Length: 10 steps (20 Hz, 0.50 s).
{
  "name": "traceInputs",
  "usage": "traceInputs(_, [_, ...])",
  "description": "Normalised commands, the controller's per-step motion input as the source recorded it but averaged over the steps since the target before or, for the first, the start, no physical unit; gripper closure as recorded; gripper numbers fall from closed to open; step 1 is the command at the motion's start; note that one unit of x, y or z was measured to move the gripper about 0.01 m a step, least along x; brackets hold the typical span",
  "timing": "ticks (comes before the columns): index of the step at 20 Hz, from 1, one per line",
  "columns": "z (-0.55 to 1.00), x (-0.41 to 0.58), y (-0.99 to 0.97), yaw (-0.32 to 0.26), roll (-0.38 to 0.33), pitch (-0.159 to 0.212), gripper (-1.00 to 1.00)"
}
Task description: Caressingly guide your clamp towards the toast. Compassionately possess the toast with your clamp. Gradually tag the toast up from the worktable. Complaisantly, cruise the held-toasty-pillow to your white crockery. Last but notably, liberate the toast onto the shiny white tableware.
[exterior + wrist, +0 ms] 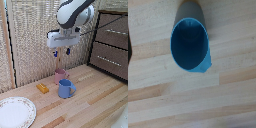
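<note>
In the exterior view, the clamp (61, 51) hangs high above the worktable (95, 102), its blue-tipped fingers wide apart and holding nothing. The toast (42, 88) lies flat on the wood, between the white crockery (16, 112) and the blue mug (65, 89); a pink mug (61, 75) stands just behind. In the wrist view, the blue mug (190, 44) is seen from above on the planks, and one finger shows at the left edge.

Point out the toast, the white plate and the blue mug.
toast (43, 88), exterior view, middle of its top.
white plate (26, 115), exterior view, its speckled rim.
blue mug (189, 45), wrist view, inside of the cup.
</note>
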Motion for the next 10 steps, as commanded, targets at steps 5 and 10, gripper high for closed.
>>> traceInputs(5, [-0.06,0.121,0.79,0.0,-0.088,0.018,-1.0])
traceInputs(10, [-0.05,0.116,0.77,0.002,-0.08,0.0,-1.0])
